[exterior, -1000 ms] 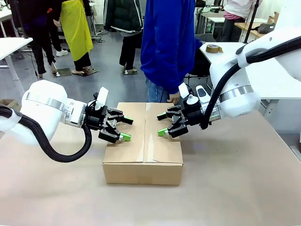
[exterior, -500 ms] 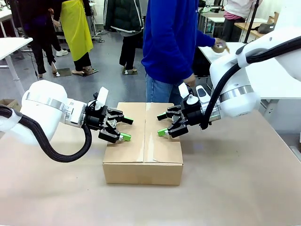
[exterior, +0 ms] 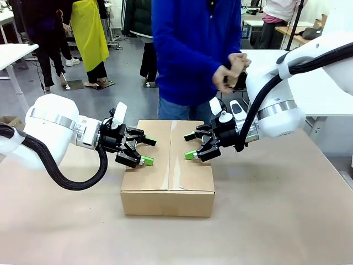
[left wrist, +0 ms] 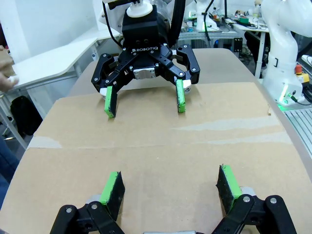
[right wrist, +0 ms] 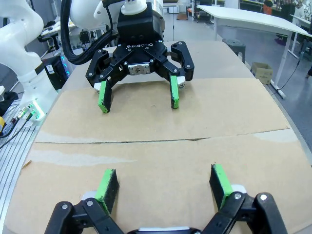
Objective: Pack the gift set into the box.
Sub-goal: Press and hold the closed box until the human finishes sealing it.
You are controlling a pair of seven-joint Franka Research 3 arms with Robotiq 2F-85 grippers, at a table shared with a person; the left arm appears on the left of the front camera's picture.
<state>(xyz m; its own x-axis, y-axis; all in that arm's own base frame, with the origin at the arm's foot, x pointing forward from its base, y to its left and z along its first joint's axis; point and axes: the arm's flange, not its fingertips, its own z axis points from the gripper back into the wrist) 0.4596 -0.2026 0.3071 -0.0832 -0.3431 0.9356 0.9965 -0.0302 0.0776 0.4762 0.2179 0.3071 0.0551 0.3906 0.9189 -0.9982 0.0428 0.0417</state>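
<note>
One brown corrugated cardboard box [exterior: 168, 168], flaps shut, clear tape along part of the centre seam, sits mid-table. Two grippers hover over its lid, facing each other: left gripper [exterior: 144, 150] jaws apart, right gripper [exterior: 190, 146] jaws apart.

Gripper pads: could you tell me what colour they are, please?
Green, on both grippers; clearest in the left wrist view.

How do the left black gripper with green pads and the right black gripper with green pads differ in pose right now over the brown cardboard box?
The left black gripper with green pads comes in from the left over the left flap of the brown cardboard box; the right black gripper with green pads comes from the right over the right flap. The left sits slightly lower in the front view. Both are open, empty, and face each other.
</note>
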